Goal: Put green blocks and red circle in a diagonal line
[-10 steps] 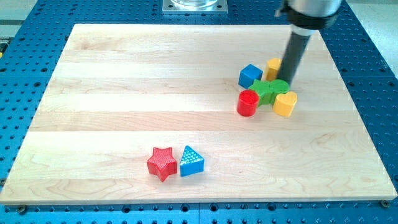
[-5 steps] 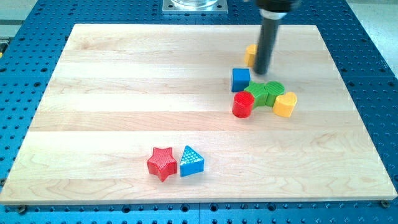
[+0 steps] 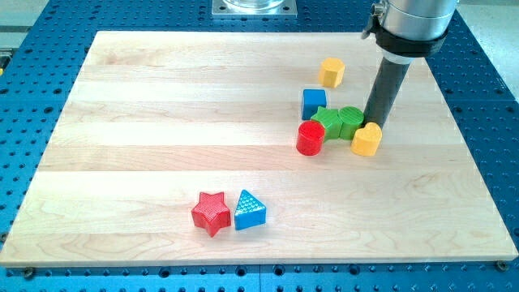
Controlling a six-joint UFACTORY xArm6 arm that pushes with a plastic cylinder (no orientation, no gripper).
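Two green blocks sit side by side right of the board's middle: a green star-like block (image 3: 329, 121) and a green round block (image 3: 352, 118), touching each other. The red circle (image 3: 310, 138) stands just below-left of them, touching the left green block. My tip (image 3: 376, 123) is down at the right edge of the green round block, just above the yellow heart (image 3: 366, 139). A blue cube (image 3: 314, 103) stands directly above the left green block.
A yellow block (image 3: 331, 72) lies alone toward the view's top. A red star (image 3: 212, 213) and a blue triangle (image 3: 250, 210) lie together near the view's bottom. The wooden board (image 3: 162, 122) rests on a blue perforated table.
My tip has swung from the cluster's top left to its right side. The yellow heart, green blocks and red circle have shifted slightly left; the yellow block sits freed near the top.
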